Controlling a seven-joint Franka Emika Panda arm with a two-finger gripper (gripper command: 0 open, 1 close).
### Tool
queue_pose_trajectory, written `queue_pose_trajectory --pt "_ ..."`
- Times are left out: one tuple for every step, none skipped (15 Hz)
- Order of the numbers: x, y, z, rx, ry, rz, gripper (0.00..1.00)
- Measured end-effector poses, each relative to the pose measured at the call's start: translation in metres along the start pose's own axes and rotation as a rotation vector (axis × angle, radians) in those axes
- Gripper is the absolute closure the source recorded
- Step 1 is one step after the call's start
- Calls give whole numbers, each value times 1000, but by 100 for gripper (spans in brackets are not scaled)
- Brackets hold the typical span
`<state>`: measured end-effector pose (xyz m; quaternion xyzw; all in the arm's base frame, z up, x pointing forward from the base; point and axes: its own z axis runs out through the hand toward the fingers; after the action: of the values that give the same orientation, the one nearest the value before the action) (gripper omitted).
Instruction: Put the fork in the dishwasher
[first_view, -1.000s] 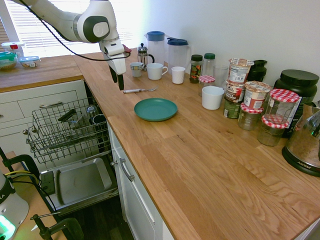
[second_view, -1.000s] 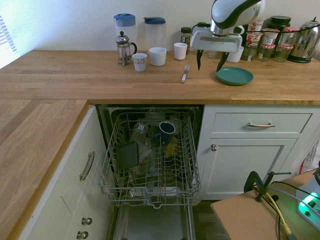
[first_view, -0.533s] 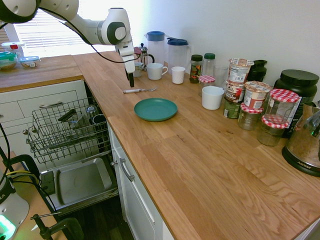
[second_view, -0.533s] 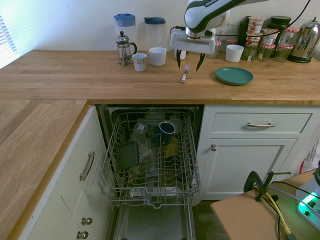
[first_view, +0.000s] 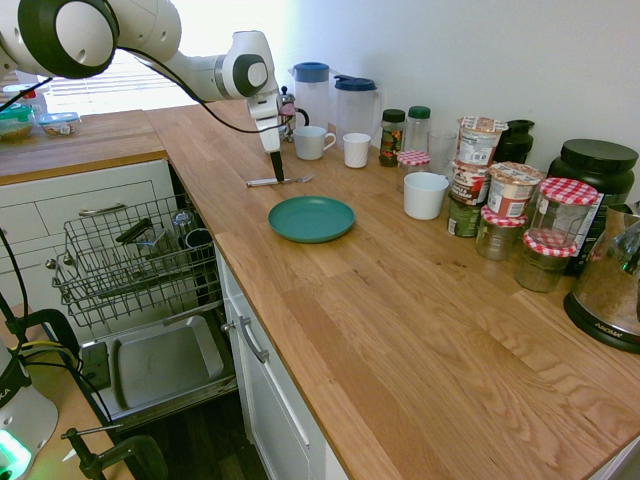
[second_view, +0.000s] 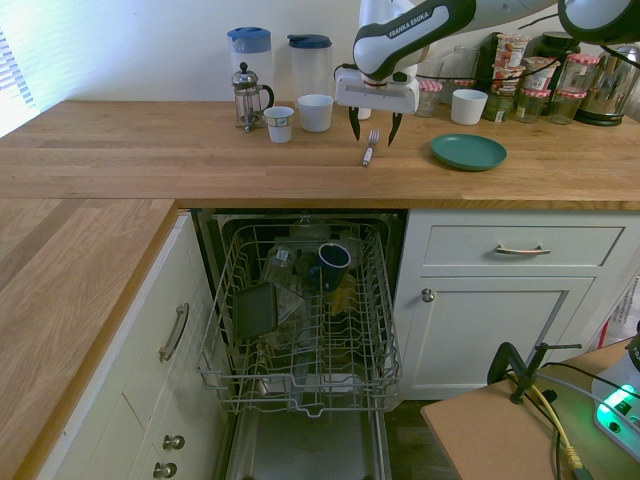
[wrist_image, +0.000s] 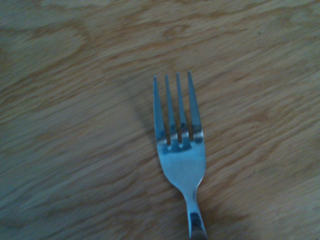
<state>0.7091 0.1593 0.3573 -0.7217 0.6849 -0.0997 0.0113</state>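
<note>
"FRANKA EMIKA" on the arm (second_view: 418, 22) — "AROMA" on the kettle (first_view: 608, 290).

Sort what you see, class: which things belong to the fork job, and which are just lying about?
For the job:
- slim silver metal fork
- dishwasher with grey wire rack
- black two-fingered gripper, open above the counter

Just lying about:
- round teal plate
- clear pitcher with blue lid
- glass-and-metal French press

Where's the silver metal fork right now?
In the second exterior view, the slim silver metal fork lies on the wooden countertop, left of the round teal plate and beneath the open two-finger hand.
</note>
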Motion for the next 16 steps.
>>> queue_pose_trajectory --pt "1 -3 5 -6 -1 4 0" --pt "-1 -5 9 -12 0 5 0" --pt "-2 -6 12 -18 0 5 0" --pt "-4 -8 14 -25 -1 5 0" --pt "-4 -8 17 -31 -1 4 100" --pt "-5 -8 18 -33 -3 1 100" --pt "-5 -9 19 -35 -7 0 100" --pt "-5 -9 19 -36 -11 0 100" --pt "-4 -9 19 -37 -15 2 100" --pt "-4 -9 19 -38 -19 1 100" --pt "-4 -9 19 -39 -21 0 100" --pt "-5 -8 19 -40 -25 0 100" --pt "-6 -8 19 -41 -30 -1 100" --pt "-7 -8 19 -43 -37 -1 100" --pt "-7 -8 19 -44 -41 -1 100" --pt "-8 -8 19 -45 -46 -1 100"
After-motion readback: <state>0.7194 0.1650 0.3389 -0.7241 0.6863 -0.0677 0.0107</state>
